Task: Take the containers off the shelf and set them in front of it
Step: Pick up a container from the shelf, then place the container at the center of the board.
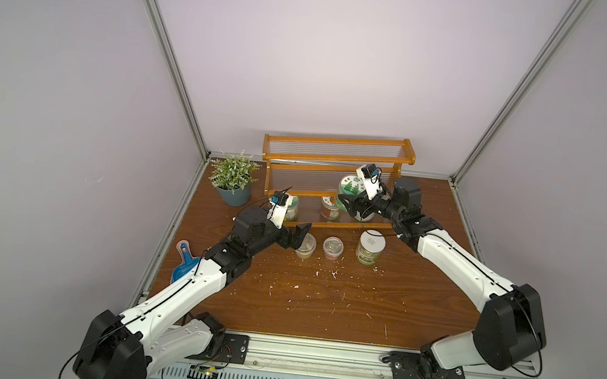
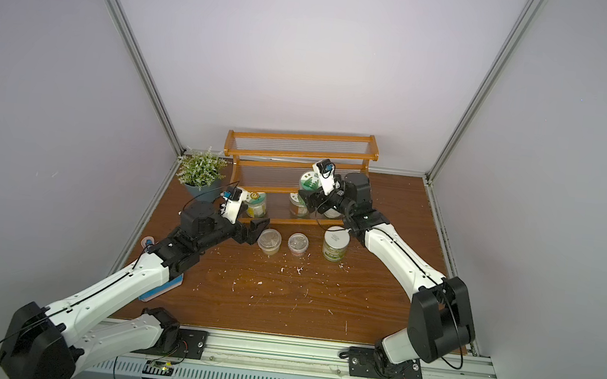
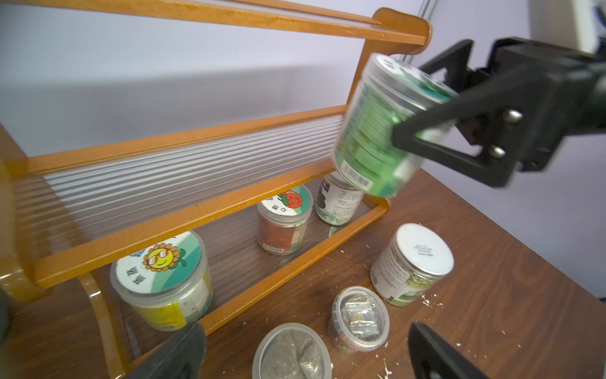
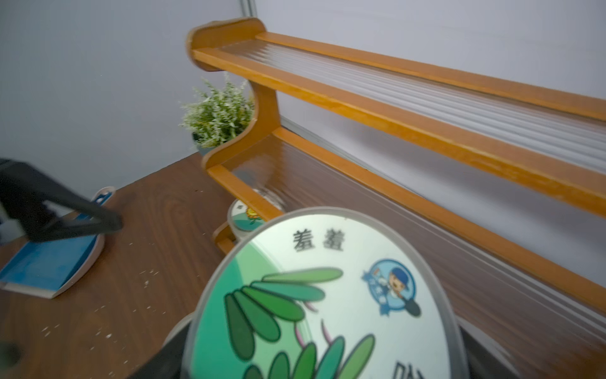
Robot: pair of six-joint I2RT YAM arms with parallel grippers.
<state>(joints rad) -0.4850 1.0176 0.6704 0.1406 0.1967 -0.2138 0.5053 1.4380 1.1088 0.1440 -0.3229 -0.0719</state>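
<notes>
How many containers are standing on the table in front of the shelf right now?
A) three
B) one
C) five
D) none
A: an end cup, a middle cup and a white-lidded jar stand in a row on the table in front of the shelf.

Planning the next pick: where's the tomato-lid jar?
Left wrist view: the tomato-lid jar stands on the shelf's bottom tier, sunflower jar to its left, dark-labelled jar to its right.

Glossy wooden shelf (image 1: 336,158) (ribbed clear plastic panels (image 1: 337,148))
</notes>
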